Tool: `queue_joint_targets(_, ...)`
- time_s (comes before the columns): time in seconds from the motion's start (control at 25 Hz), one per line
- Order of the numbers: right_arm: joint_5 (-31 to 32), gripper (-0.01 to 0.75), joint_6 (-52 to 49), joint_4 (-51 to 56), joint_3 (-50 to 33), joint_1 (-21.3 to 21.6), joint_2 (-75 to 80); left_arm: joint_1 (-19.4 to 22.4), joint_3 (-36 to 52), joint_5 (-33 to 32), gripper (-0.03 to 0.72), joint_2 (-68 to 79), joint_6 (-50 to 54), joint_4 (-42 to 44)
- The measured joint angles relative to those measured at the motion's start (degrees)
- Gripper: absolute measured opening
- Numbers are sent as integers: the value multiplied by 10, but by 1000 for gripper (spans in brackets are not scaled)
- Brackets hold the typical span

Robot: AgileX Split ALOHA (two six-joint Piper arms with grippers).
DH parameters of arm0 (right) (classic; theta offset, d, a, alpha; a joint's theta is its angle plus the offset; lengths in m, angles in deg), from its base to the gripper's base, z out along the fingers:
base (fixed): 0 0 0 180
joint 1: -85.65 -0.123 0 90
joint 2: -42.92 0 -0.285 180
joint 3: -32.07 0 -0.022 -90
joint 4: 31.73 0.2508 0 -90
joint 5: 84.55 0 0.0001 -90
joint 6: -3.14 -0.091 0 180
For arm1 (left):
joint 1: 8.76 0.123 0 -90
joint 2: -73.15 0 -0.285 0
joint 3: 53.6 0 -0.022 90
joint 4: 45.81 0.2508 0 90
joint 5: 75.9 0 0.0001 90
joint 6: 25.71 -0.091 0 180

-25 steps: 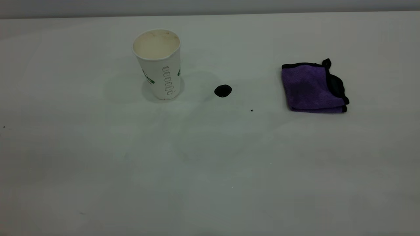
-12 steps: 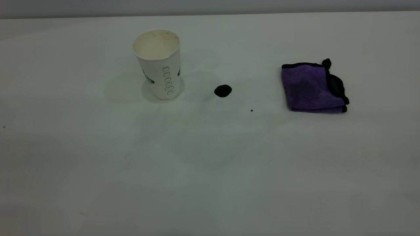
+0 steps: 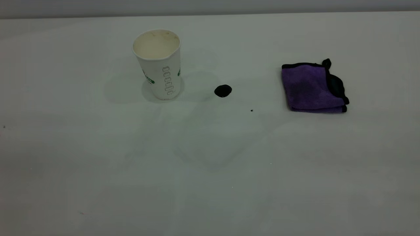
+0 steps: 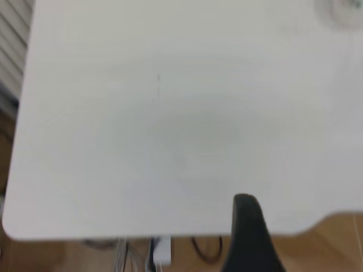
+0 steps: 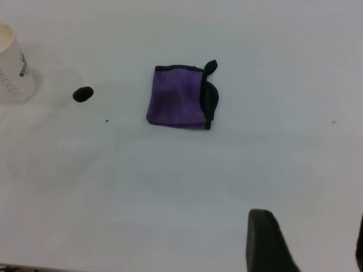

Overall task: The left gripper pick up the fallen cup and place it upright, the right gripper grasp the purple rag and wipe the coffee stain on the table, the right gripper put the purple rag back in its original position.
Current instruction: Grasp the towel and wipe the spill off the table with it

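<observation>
The white ribbed paper cup stands upright on the table, left of centre, and shows at the edge of the right wrist view. The coffee stain, a glossy black blot, lies just right of the cup. The purple rag lies folded farther right, untouched. Neither gripper shows in the exterior view. My right gripper hovers open above bare table, well short of the rag. My left gripper hangs open over the table's edge, one finger showing.
A tiny black speck sits between stain and rag. The left wrist view shows the table's rounded edge with wooden floor and cables below it. The table's far edge runs behind the cup.
</observation>
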Motion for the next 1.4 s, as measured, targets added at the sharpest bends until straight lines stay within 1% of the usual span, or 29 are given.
queue_joint_targets(0.12,0,419,0,0,0,0,0,0,0,-3,538,-43,0,0)
queue_joint_targets(0.64,-5,419,0,16,6,0,1,1,0,-4,538,-47,0,0)
queue_joint_targets(0.76,-14,442,4,31,27,0,46,1,0,-4,538,-47,0,0)
queue_joint_targets(0.88,-34,488,43,54,55,0,128,1,0,-4,538,-47,0,0)
queue_joint_targets(1.04,-73,528,130,108,83,0,258,1,0,-4,538,-47,0,0)
queue_joint_targets(1.28,-161,535,283,210,96,0,437,1,0,-4,538,-47,0,0)
queue_joint_targets(1.4,-201,535,343,257,98,-2,525,1,0,-4,538,-47,0,0)
